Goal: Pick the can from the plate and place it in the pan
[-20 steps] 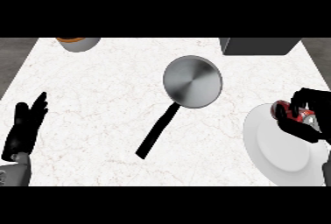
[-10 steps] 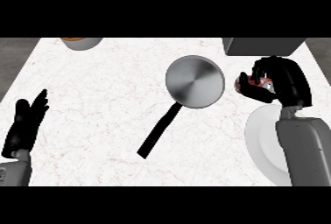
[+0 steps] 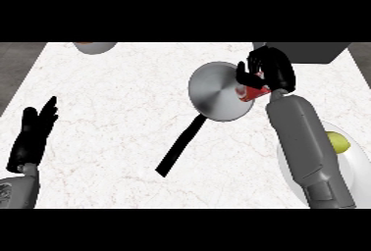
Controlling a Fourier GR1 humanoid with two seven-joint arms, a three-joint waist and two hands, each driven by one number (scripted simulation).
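Up near the far right of the counter, the right hand (image 3: 270,72) is curled around a red can (image 3: 251,92), fingers wrapped over its upper part so that only the lower red side, with a bit of white marking, shows beneath the black fingers. Can and hand sit over the right rim of the pan (image 3: 217,91), a round grey pan with a shiny metal inside; whether the can touches the pan's surface or hangs just above it cannot be told from this angle. From the hand, the grey right forearm (image 3: 308,147) runs down toward the lower right edge and crosses over the white plate (image 3: 349,164), hiding much of it. On the visible part of that plate, just right of the forearm, lies a small yellow-green fruit (image 3: 337,141). The pan's long black handle (image 3: 182,147) slants down and to the left from the pan's lower edge onto the white marble counter (image 3: 123,103). Behind the right hand, at the counter's far right corner, stands a dark grey box-like object (image 3: 311,51), partly cut off. Far across on the left, the left hand (image 3: 33,135) rests open near the counter's left edge, fingers straight and pointing up, holding nothing. At the far edge toward the left, a grey bowl (image 3: 95,46) with something orange inside is partly in view.
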